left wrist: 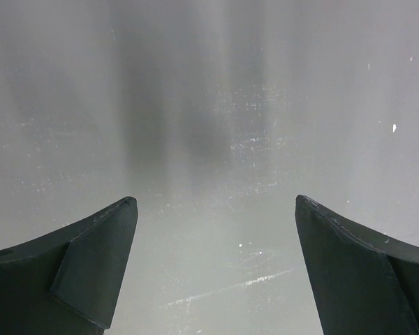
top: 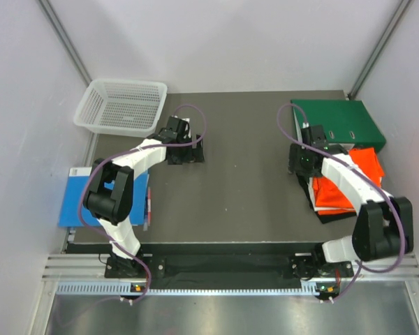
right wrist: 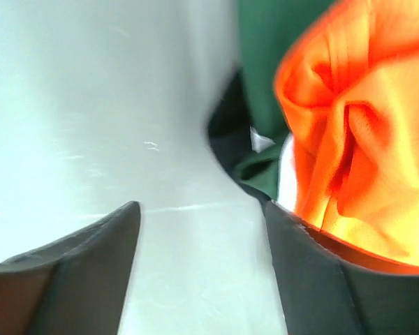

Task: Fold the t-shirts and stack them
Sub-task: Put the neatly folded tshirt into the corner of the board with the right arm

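Folder in blue (top: pixel 71 201), overhead view only

Surface (top: pixel 244 195): dark grey, matte, rectangular, its middle bare.
Far left corner: a white mesh basket (top: pixel 119 130), standing upright and overhanging the surface's left edge.
Near left edge: a blue folder, lying flat and reaching past the edge.
Far right corner: a green ring binder (top: pixel 339 118), lying flat.
Right side: a black garment (top: pixel 332 218) lying flat, with a crumpled orange t-shirt (top: pixel 333 199) on top of it, just beside the green binder.
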